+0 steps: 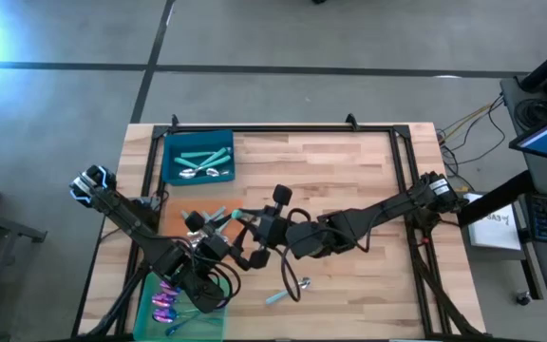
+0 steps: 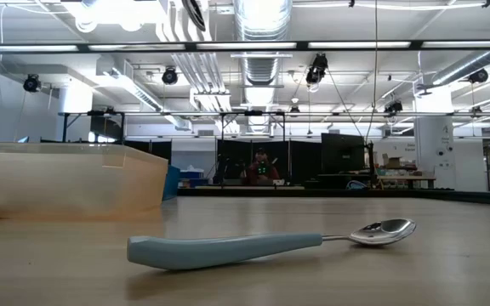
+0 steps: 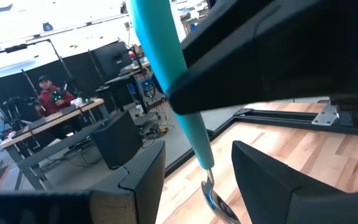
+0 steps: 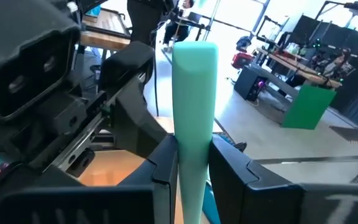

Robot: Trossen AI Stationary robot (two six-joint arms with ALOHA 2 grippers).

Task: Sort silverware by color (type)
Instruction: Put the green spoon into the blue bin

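The right gripper (image 4: 192, 171) is pinching the thick teal plastic handle of a silver-headed spoon (image 4: 193, 118) between its two dark fingers (image 4: 161, 163), holding it above the middle of the pale wooden butcher-block table (image 1: 349, 171). The left gripper (image 3: 194, 171) is facing it with its fingers spread on either side of the same spoon's thin metal neck, apparently readying a handover. The spoon looks light and rigid; its handle gives the surest hold, whereas the polished neck and bowl are likely slippery. Toward the table's near edge, one more teal-handled spoon is lying loose. At the table's far left, a blue rectangular tray (image 1: 169, 157) is holding sorted teal spoons.
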